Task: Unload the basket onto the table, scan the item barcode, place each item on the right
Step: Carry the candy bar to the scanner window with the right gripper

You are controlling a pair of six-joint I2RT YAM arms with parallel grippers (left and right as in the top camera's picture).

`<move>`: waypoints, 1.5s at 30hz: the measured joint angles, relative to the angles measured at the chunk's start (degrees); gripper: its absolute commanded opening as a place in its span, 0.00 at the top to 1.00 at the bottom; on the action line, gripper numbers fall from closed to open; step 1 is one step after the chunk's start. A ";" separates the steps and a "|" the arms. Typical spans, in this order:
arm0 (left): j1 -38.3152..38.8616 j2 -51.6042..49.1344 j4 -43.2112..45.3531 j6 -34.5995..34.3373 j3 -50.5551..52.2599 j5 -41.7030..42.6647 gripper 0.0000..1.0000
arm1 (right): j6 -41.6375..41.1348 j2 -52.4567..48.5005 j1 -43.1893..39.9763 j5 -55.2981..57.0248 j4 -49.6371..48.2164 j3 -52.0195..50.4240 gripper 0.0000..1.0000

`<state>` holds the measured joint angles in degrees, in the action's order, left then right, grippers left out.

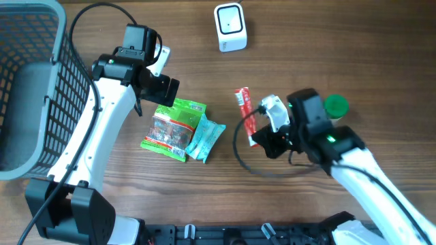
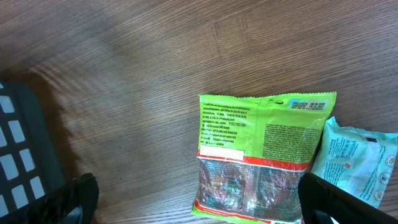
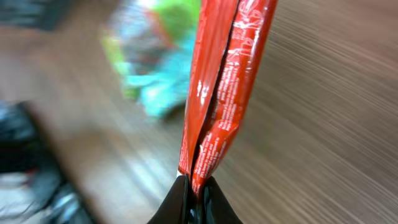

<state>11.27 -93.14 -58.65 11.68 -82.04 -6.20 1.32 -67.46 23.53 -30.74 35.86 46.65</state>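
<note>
A long red snack packet is pinched at its lower end by my right gripper, which is shut on it. From above, the red packet lies lengthwise right of the table's middle, with the right gripper at its near end. The white barcode scanner stands at the back centre, apart from the packet. My left gripper hangs open over the wood beside a green snack bag; its fingers hold nothing.
A pale blue packet lies against the green snack bag. A grey wire basket fills the left side. A green-capped item sits behind the right arm. A black cable loops near the right gripper.
</note>
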 measured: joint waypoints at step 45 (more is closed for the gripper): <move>0.00 0.00 0.04 0.02 0.00 0.00 0.00 | 22.47 -55.91 10.21 71.58 -5.05 55.78 0.96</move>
<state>11.27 -93.14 -58.61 11.70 -82.04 -6.20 23.79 -123.37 33.74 40.84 30.81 102.43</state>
